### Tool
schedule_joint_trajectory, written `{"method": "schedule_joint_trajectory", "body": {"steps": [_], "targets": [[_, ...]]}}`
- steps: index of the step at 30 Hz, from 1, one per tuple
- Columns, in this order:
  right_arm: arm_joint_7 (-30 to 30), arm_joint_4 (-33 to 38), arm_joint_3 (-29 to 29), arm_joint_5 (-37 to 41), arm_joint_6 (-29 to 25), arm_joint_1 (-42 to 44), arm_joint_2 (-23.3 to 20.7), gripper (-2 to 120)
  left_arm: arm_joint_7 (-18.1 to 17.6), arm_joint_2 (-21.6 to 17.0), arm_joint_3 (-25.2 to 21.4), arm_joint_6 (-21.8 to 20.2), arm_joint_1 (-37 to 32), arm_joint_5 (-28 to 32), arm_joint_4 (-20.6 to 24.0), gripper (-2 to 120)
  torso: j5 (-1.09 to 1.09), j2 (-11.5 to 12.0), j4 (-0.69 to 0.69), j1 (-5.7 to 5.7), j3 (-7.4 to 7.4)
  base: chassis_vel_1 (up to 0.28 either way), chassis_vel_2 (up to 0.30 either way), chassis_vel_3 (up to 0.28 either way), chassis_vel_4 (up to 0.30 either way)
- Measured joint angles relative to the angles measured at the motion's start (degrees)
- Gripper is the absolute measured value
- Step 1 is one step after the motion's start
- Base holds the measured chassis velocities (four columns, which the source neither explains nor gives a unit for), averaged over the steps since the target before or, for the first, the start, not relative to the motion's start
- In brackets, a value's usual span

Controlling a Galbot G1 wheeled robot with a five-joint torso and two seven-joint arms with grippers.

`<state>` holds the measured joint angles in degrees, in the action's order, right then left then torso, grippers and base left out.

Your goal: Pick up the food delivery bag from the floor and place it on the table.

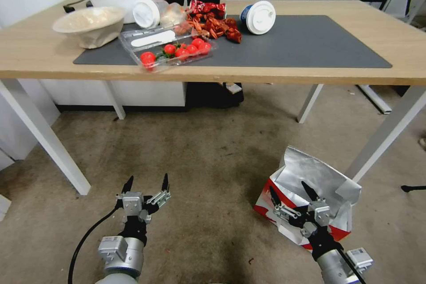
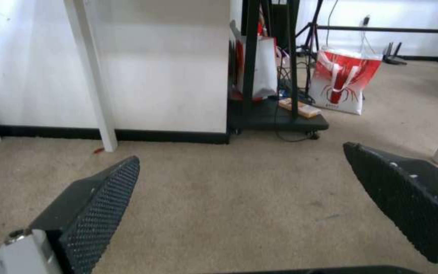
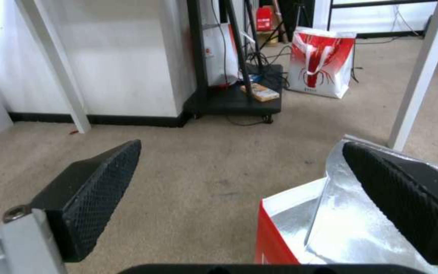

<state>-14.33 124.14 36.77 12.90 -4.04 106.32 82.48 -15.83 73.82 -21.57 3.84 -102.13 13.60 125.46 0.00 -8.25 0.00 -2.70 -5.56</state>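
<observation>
The food delivery bag (image 1: 310, 173) stands on the floor (image 1: 208, 159) at the lower right, near a white table leg. It is white and red with a crumpled silver foil lining (image 3: 351, 224) folded open at the top. My right gripper (image 1: 290, 191) hovers open just above the bag's near top edge, nothing between its fingers (image 3: 97, 190). My left gripper (image 1: 146, 183) is open over bare floor at the lower left, well apart from the bag. The table (image 1: 310, 71) spans the upper part of the head view, light wood with a dark grey mat (image 1: 301, 44).
On the table's left half sit two pale bowls (image 1: 91, 24), a clear tray of tomatoes (image 1: 177, 51), red crayfish scraps, a crumpled red can and a tipped white cup (image 1: 259, 17). White table legs (image 1: 42, 135) flank the floor space. A second red-and-white bag (image 2: 343, 82) stands beyond a black cart (image 2: 275, 114).
</observation>
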Motion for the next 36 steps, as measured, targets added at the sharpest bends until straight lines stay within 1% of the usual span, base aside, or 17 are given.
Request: {"method": "schedule_joint_trajectory", "body": {"steps": [3,6,9,10,14,18,20,21,23,24,28,32,36], "targets": [[-0.07,-0.02,-0.01,0.0,0.02,-0.02,0.05,100,0.0,0.03,-0.01,0.0,-0.01,-0.01,0.03,100,0.0,0.98,0.0,0.2,0.79,0.0,0.0,0.0,0.0],[-0.14,-0.02,-0.04,0.0,0.02,0.01,0.08,100,0.0,0.06,-0.01,0.0,-0.04,-0.04,0.05,100,0.0,1.31,0.0,0.24,1.08,0.0,0.0,0.0,0.0],[-0.21,-0.02,-0.08,-0.02,0.01,0.1,0.13,100,-0.14,0.08,-0.03,-0.02,-0.17,-0.01,0.27,100,0.0,2.24,0.0,0.31,1.93,0.0,0.0,0.0,0.0],[-0.21,-0.02,-0.08,-0.02,0.01,0.1,0.13,100,-0.14,0.08,-0.03,-0.02,-0.17,-0.01,0.27,100,0.0,2.24,0.0,0.31,1.93,0.0,0.0,0.0,0.0],[-0.24,-0.02,-0.09,-0.02,-0.12,0.21,0.11,100,-0.16,0.09,-0.11,-0.02,-0.35,-0.01,0.43,100,0.0,3.36,0.0,0.46,2.91,0.0,0.0,0.0,0.0],[-0.31,-0.02,-0.07,-0.02,-0.21,0.36,0.1,100,-0.15,0.11,-0.03,-0.01,-0.42,-0.08,0.56,100,0.0,3.98,0.0,0.49,3.48,0.0,0.0,0.0,0.0],[-0.34,-0.05,-0.11,-0.05,-0.23,0.43,0.07,100,-0.08,0.15,0.06,0.03,-0.46,-0.23,0.58,100,0.0,4.7,0.0,0.55,4.15,0.0,0.0,0.0,0.0],[-0.34,-0.05,-0.11,-0.05,-0.23,0.43,0.07,100,-0.08,0.15,0.06,0.03,-0.46,-0.23,0.58,100,0.0,4.7,0.0,0.55,4.15,0.0,0.0,0.0,0.0],[-0.34,-0.09,-0.17,-0.08,-0.23,0.41,0.01,100,-0.05,0.24,0.1,0.2,-0.49,-0.31,0.59,100,0.0,5.34,0.0,0.58,4.75,0.0,0.0,0.0,0.0],[-0.34,-0.09,-0.17,-0.08,-0.23,0.41,0.01,100,-0.05,0.24,0.1,0.2,-0.49,-0.31,0.59,100,0.0,5.34,0.0,0.58,4.75,0.0,0.0,0.0,0.0],[-0.34,-0.23,-0.21,-0.13,-0.23,0.37,0.01,100,-0.06,0.37,0.13,0.53,-0.74,-0.46,0.59,100,0.0,6.28,0.0,0.7,5.56,0.0,0.0,0.0,0.0],[-0.33,-0.29,-0.23,-0.13,-0.2,0.35,-0.05,100,-0.07,0.4,0.14,0.63,-0.87,-0.53,0.59,100,0.0,6.87,0.0,0.8,5.55,0.0,0.0,0.0,0.0],[-0.34,-0.41,-0.19,-0.12,-0.2,0.35,-0.3,100,-0.09,0.5,0.19,0.61,-0.79,-0.44,0.47,100,0.0,6.94,0.0,0.83,5.55,0.0,0.0,0.0,0.0]]}}
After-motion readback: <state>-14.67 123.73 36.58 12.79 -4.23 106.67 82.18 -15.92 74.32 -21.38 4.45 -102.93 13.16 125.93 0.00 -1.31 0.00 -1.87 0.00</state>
